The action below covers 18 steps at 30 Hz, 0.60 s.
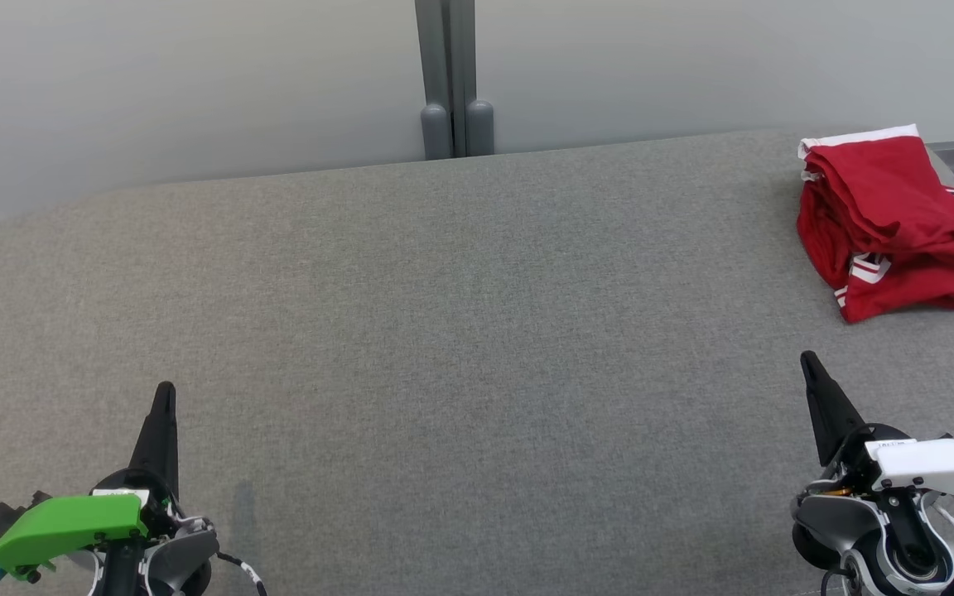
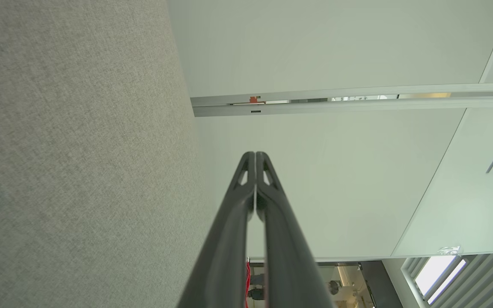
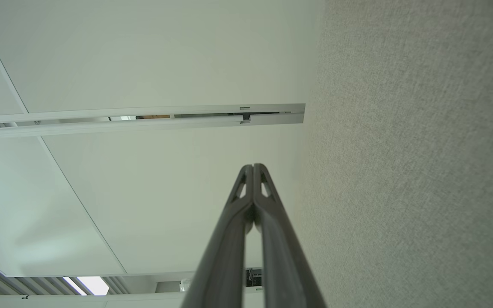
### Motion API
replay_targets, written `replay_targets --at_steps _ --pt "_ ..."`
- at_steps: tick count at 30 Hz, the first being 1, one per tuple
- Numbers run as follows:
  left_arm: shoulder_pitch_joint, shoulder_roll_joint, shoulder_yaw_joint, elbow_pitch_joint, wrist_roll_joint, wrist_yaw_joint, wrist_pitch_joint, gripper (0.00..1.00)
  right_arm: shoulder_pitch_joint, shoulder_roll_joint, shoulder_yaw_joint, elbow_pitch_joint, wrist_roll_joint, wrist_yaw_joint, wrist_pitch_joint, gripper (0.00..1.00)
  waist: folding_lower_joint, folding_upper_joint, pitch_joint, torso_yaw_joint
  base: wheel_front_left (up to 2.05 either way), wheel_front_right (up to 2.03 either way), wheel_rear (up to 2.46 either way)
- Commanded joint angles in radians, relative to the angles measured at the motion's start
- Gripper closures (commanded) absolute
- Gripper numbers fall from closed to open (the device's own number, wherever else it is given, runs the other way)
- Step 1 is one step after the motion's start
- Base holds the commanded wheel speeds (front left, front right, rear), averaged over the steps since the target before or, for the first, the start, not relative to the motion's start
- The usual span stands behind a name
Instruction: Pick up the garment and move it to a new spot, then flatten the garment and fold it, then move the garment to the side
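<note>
1. Work surface (image 1: 477, 331): wide, covered in grey woven fabric, with rounded far corners. A pale wall (image 1: 195, 83) runs behind it, and a grey upright post (image 1: 452, 74) stands at the middle of the far edge.
2. Garment (image 1: 891, 223): red with white trim. It lies in a loosely folded, layered heap at the far right of the surface, and the picture's right edge cuts it off. White trim shows along its far edge and again at its near left corner. Part of a print shows at the right side, too little to read.
3. Left gripper (image 1: 164, 397): near left, with a green cover (image 1: 71, 521) on the wrist. It is clenched, the two dark fingers forming one point that aims toward the far side. It is well apart from the garment.
4. Left wrist view: the fingers (image 2: 233, 239) meet tip to tip, with a thin slit lower down. Grey fabric lies alongside and pale wall panels beyond.
5. Right gripper (image 1: 808, 360): near right, with a white cover (image 1: 932, 463) on the wrist. It is also clenched and points toward the far side, tilted slightly left. It sits on the near side of the garment, apart from it, with a strip of bare grey fabric between tip and cloth.
6. Right wrist view: the fingers (image 3: 229, 239) are pressed together at the tips. Grey fabric lies alongside and pale wall panels beyond.
</note>
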State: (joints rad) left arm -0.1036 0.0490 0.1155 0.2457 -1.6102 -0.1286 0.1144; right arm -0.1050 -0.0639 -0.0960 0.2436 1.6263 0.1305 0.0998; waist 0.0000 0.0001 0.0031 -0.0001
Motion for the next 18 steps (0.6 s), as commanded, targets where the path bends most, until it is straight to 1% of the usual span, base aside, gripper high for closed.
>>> replay_targets --at_steps 1,18 --pt "-0.011 0.001 0.003 0.001 -0.003 -0.006 0.004 1.0 -0.005 0.002 -0.003 0.002 0.001 0.0 0.004 1.0 0.0 -0.0001 0.0 0.0 0.0 0.0 0.0" --pt "-0.011 0.001 0.002 0.0 -0.004 -0.006 0.004 1.0 -0.006 0.004 -0.006 0.002 -0.004 0.0 0.006 1.0 0.0 -0.0001 0.0 0.0 0.0 0.0 0.0"
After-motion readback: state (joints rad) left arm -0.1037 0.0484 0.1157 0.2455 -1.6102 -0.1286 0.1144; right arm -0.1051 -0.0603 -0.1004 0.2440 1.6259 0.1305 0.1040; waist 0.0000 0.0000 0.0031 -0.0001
